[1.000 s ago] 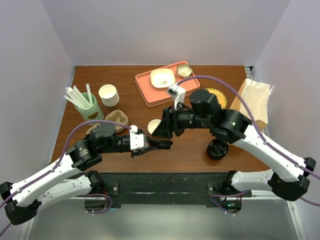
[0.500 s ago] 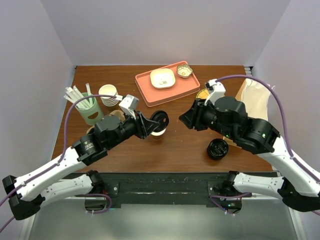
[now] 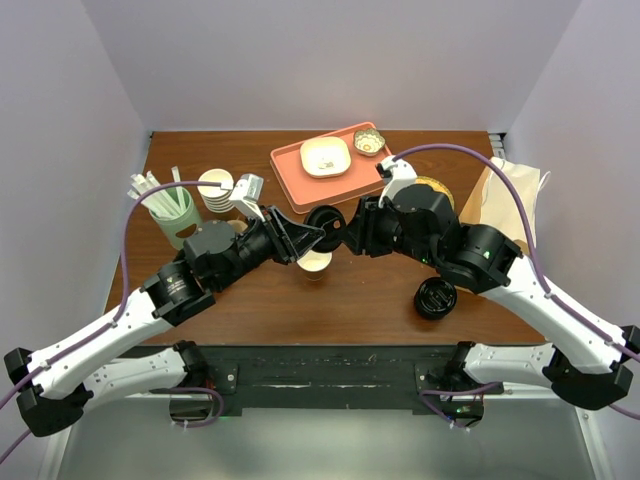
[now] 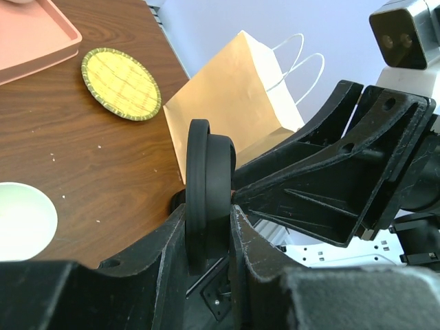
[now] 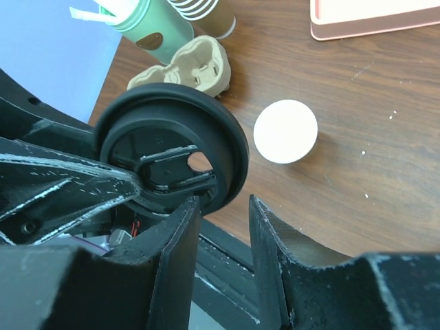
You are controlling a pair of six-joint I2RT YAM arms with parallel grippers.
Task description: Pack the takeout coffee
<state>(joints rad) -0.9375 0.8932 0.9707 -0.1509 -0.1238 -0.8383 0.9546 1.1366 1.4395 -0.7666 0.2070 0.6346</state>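
Nearest the arm bases, on the right of the worktop [image 3: 380, 290], a squat black round piece [image 3: 436, 298] is seen lying by itself. A little further in, near the middle, the coffee cup [image 3: 314, 262] is set upright on the worktop, its mouth open and no lid on it. Just above and beyond the cup, the black lid [image 3: 322, 224] is held off the worktop, stood on edge and clenched by its rim between the two fingers of the left tool [image 4: 206, 213]. The right tool [image 5: 223, 206] is brought up from the opposite side, its fingers spread with nothing held between them; one fingertip [image 5: 187, 214] is placed right at the lid's rim, though whether it touches cannot be told. To the left, behind the left arm, a moulded cardboard cup carrier [image 5: 185, 65] is partly hidden. Beside it, a green cup [image 3: 172, 218] filled with wrapped straws [image 3: 150, 188] is found, and next to that a stack of lidless cream paper cups [image 3: 217, 188]. On the right, a yellow woven coaster [image 4: 120, 84] is laid flat, with the brown paper bag [image 3: 510, 200] just beyond it at the worktop's right edge. Furthest back, a pink tray [image 3: 295, 185] is placed, and a white square dish [image 3: 325, 156] and a small patterned bowl [image 3: 369, 141] are carried on it.
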